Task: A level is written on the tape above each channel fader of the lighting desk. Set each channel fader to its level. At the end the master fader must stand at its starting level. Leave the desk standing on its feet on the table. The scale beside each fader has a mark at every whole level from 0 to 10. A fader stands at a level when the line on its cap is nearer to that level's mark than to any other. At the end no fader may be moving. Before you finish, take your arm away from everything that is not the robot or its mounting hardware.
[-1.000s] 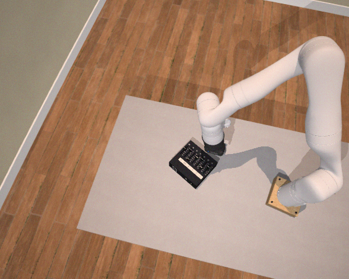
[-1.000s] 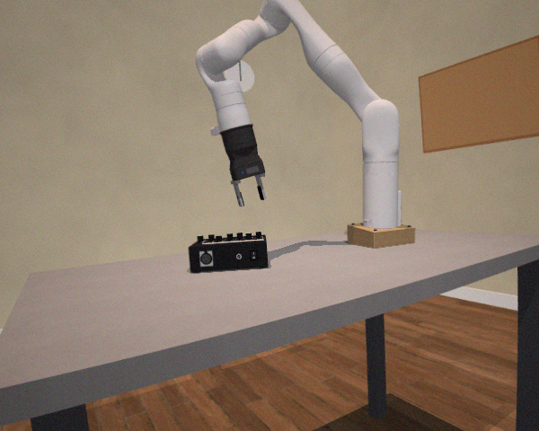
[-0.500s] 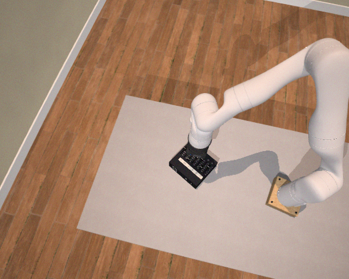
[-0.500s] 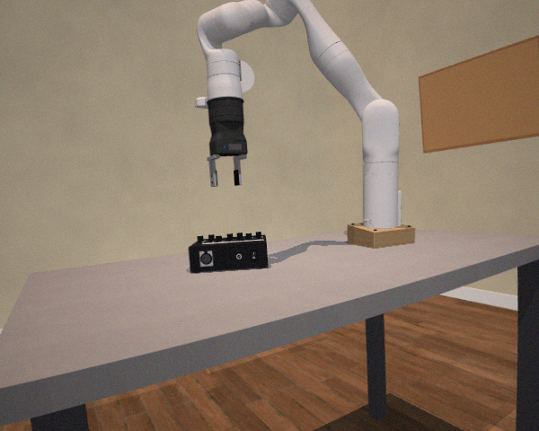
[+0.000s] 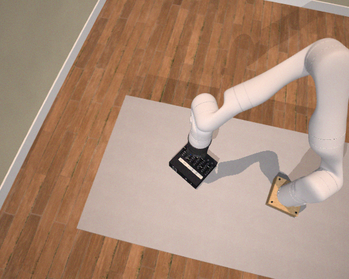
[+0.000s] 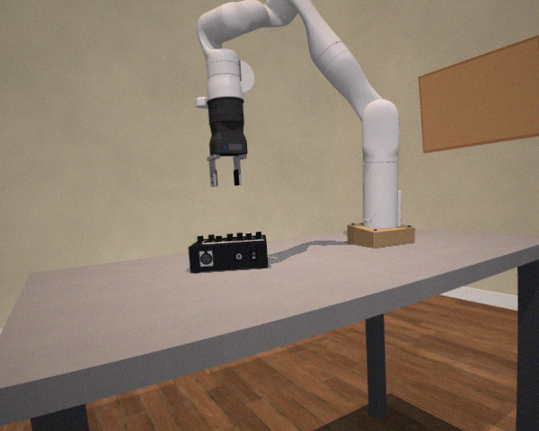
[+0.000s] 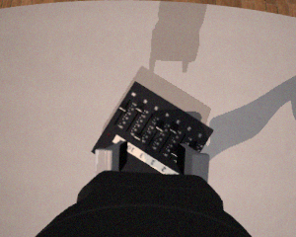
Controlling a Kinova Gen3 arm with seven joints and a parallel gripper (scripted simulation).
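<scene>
The black lighting desk (image 5: 180, 173) (image 6: 223, 258) (image 7: 108, 134) stands flat on the table, turned at an angle. The white tape (image 5: 190, 168) (image 7: 158, 165) runs across its panel; its writing is small and upside down in the wrist view, and I cannot read every level surely. Several fader caps with white lines stand at differing positions in their slots. My gripper (image 6: 225, 185) (image 7: 152, 152) is open and empty, pointing down high above the desk. In the wrist view its fingers hide parts of the panel and the tape's ends; in the top view the hand hides the desk's far corner.
The table (image 5: 132, 195) (image 6: 121, 306) carries the desk and the arm's wooden base block (image 5: 274, 196) (image 6: 385, 238), which is well to the right of the desk. A corkboard (image 6: 483, 94) hangs on the wall behind. Shadows of the arm fall beside the desk.
</scene>
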